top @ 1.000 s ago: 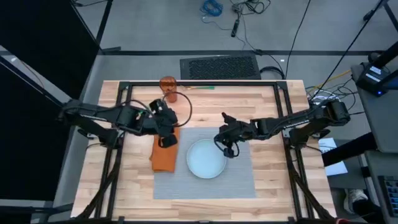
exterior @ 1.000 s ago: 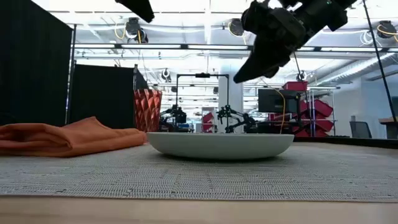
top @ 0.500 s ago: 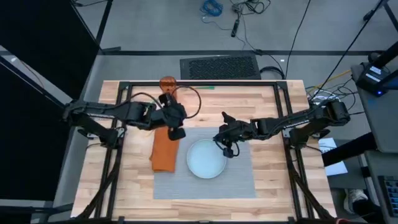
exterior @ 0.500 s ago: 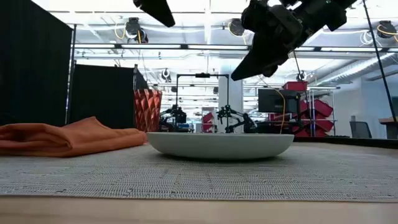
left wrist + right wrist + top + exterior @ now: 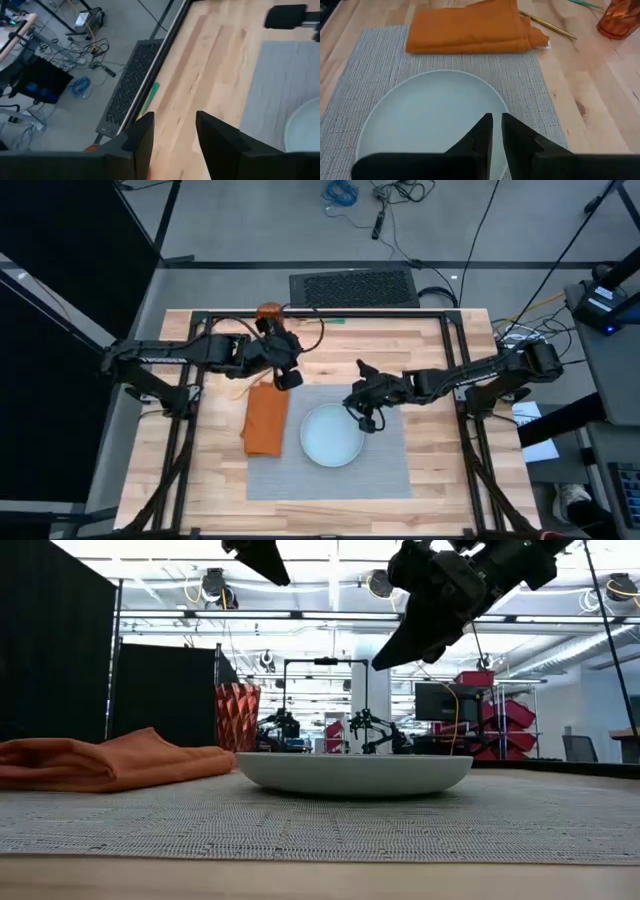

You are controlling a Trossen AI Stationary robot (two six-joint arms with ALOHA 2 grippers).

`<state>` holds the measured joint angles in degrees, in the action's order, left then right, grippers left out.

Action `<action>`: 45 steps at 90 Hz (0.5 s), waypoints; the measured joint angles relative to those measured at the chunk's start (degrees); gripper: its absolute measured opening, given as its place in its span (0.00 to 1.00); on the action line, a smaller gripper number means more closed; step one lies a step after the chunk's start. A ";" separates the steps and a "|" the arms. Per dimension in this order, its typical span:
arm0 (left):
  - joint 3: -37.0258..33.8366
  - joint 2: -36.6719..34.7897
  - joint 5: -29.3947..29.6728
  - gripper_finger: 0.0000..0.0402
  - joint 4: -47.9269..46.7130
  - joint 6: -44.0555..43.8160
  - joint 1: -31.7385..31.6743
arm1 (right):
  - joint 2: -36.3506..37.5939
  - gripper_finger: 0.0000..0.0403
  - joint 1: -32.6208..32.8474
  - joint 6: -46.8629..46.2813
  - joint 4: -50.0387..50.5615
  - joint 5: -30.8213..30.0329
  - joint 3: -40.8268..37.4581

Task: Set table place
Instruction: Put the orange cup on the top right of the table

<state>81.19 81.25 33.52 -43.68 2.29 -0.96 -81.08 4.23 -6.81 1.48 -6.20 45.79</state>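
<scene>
Two grippers aloft. Left gripper (image 5: 287,376): fingers slightly parted, empty, beside cup (image 5: 270,317), above napkin (image 5: 266,420). Right gripper (image 5: 362,416): nearly closed, empty, over plate (image 5: 332,435) on placemat (image 5: 390,455), mid-table (image 5: 440,480). Risk: left's descent tips cup.

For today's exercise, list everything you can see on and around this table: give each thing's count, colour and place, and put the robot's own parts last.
table: one, light wood with black frame, under everything.
placemat: one, grey woven, centre of the table.
plate: one, pale blue-white, on the placemat.
napkin: one, orange, folded, on the placemat's left edge.
cup: one, orange-red, near the table's far edge.
thin gold stick: one, on the wood between napkin and cup.
dark grille mat: one, on the floor beyond the table.
left gripper: one, dark, open and empty, above the napkin's far end.
right gripper: one, dark, nearly shut, empty, over the plate's right rim.
</scene>
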 joint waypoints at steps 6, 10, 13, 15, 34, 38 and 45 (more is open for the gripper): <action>0.00 0.07 0.00 0.33 0.28 0.41 -0.78 | 0.00 0.07 -0.01 0.00 0.00 0.00 0.00; 0.00 0.49 -0.02 0.33 1.65 1.85 -1.50 | 0.00 0.07 0.00 0.00 0.00 0.00 0.00; 0.00 0.64 -0.02 0.33 2.78 3.46 -2.07 | 0.00 0.07 -0.01 0.00 0.00 0.01 -0.01; 0.00 0.74 -0.02 0.33 3.15 4.61 -2.40 | 0.00 0.07 0.00 0.00 0.00 0.01 -0.01; -0.07 2.05 1.76 0.33 0.87 3.43 -5.38 | 0.00 0.07 -0.01 -2.44 -0.03 0.06 -0.01; -0.07 2.50 1.91 0.33 -1.37 1.96 -6.76 | 0.00 0.07 0.00 -3.08 -0.02 0.06 -0.01; -0.08 2.80 0.99 0.32 -8.74 1.35 -9.40 | 0.00 0.07 0.01 -3.26 0.00 0.09 -0.01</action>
<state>81.11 84.05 34.51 -52.43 3.64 -10.35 -81.08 4.24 -10.07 1.48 -6.11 45.78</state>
